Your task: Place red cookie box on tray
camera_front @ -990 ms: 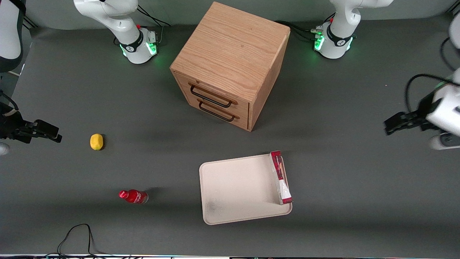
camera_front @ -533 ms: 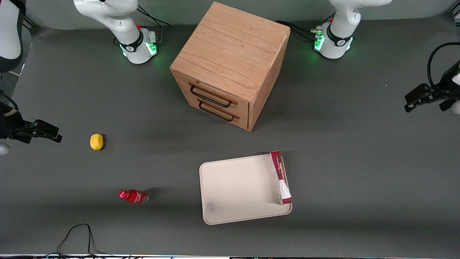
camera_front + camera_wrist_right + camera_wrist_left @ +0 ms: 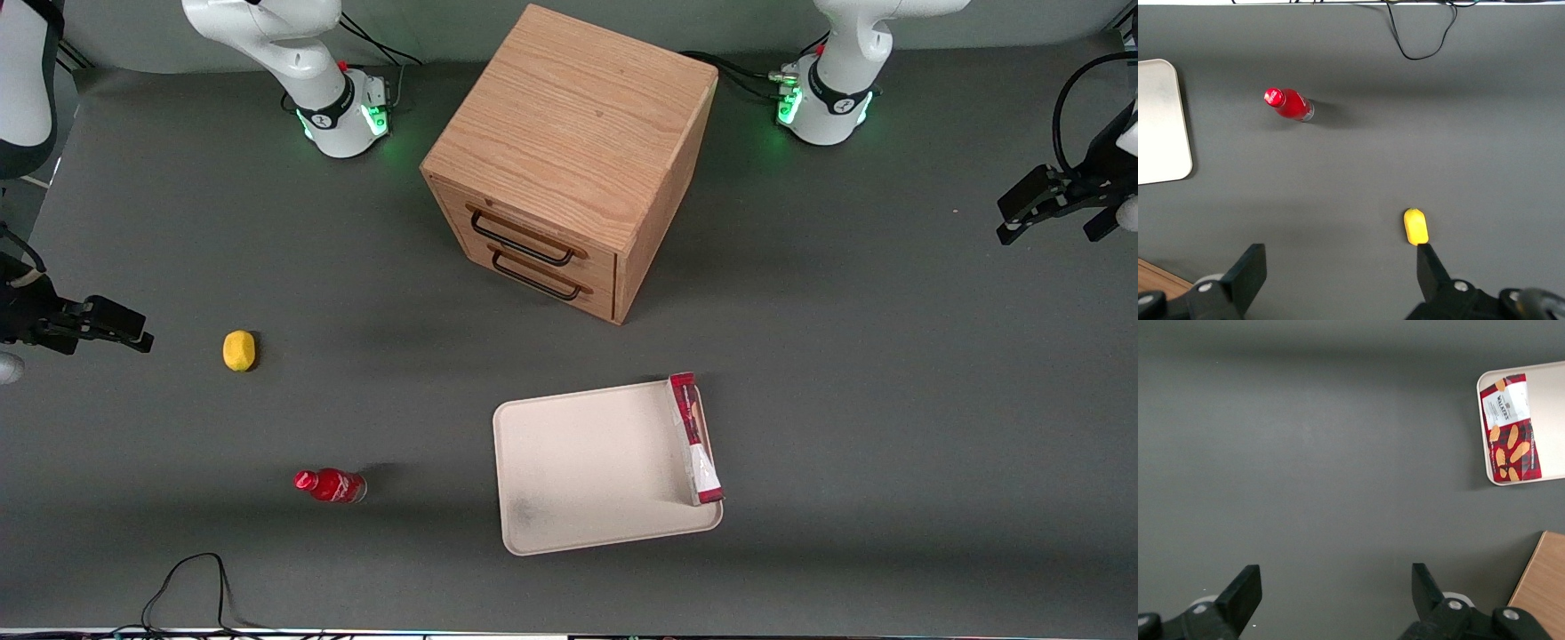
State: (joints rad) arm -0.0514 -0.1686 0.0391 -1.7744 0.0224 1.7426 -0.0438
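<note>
- One slim red cardboard cookie box (image 3: pixel 695 438) is seen resting in the cream-white rectangular tray (image 3: pixel 578 471), against its rim at the working arm's end.
- Tool (image 3: pixel 1022 209) is held spread and empty, well apart from the box, above the table (image 3: pixel 889 400).
- Box is judged light, stiff, crushable; long edges are best pinched.

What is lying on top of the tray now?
Only the red cookie box lies on the tray, along its rim toward the working arm. The tray surface under it is covered. The open gripper is far away.
</note>
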